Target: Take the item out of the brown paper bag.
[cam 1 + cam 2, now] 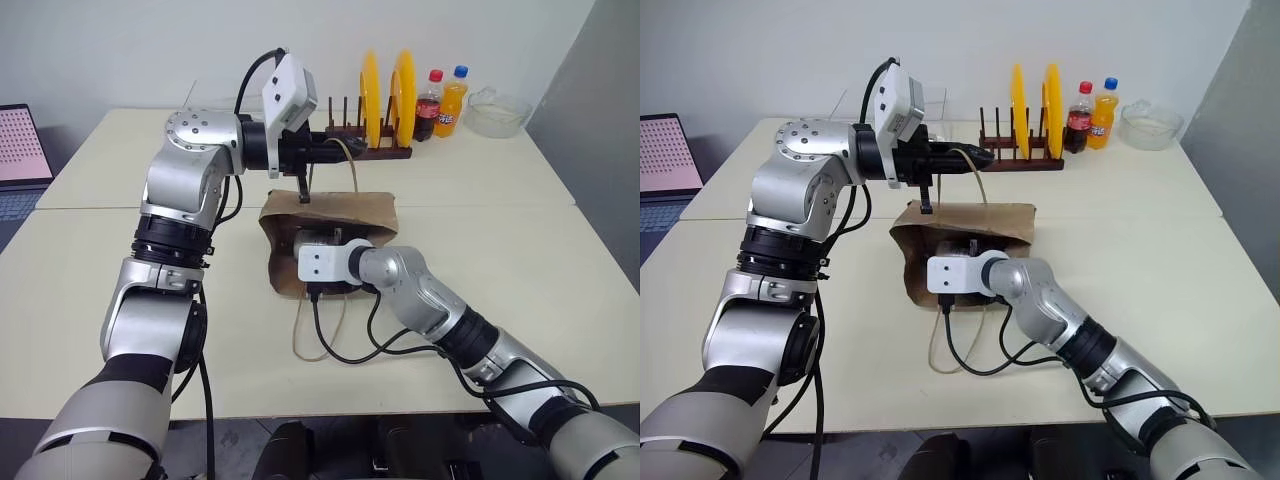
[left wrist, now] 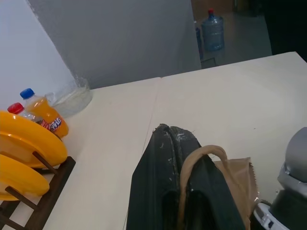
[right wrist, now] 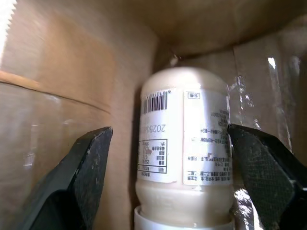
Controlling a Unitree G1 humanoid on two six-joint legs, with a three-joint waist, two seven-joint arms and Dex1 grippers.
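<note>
Left eye view: cream table (image 1: 560,260), right claw (image 3: 168,158) wide (left claw (image 2: 184,158) pinching handle (image 2: 204,152)).

surface: pale cream table (image 1: 520,230) (a seam runs across it) | centre: brown paper bag (image 1: 345,215) on its side | far edge: wooden rack (image 1: 365,150) with yellow plates, cola bottle (image 1: 428,105), orange soda bottle (image 1: 452,100), clear bowl (image 1: 497,112) | far left: laptop (image 1: 20,150)

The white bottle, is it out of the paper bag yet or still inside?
Still inside. The white bottle has brown paper bag walls all around it, and the open right end effector straddles it without gripping.
</note>
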